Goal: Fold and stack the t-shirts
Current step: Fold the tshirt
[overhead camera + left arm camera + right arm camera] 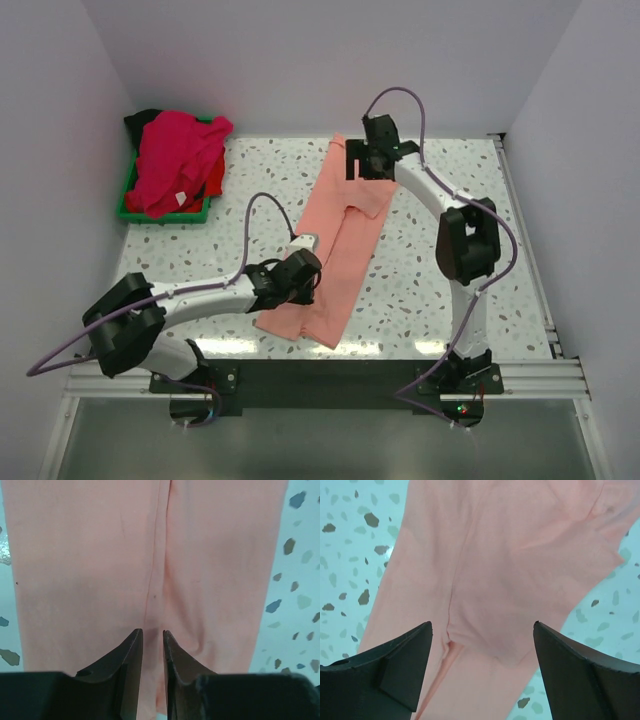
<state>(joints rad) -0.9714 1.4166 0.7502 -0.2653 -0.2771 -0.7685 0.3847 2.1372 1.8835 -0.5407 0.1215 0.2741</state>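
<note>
A salmon-pink t-shirt [340, 240] lies folded into a long narrow strip, running from the table's middle back toward the near edge. My left gripper [305, 268] hovers low over its near half. In the left wrist view my left gripper [152, 632] has its jaws a narrow gap apart over the centre fold line of the salmon-pink t-shirt [100, 570], with nothing pinched. My right gripper [368, 160] is at the strip's far end. In the right wrist view my right gripper [482, 625] stands wide open above the salmon-pink t-shirt [510, 555] and a folded-in sleeve.
A green tray [125, 205] at the back left holds a heap of shirts: magenta-pink [175, 160] on top, red [213, 180] at its right side, black [140, 120] behind. White walls close in the speckled table [450, 200] on three sides.
</note>
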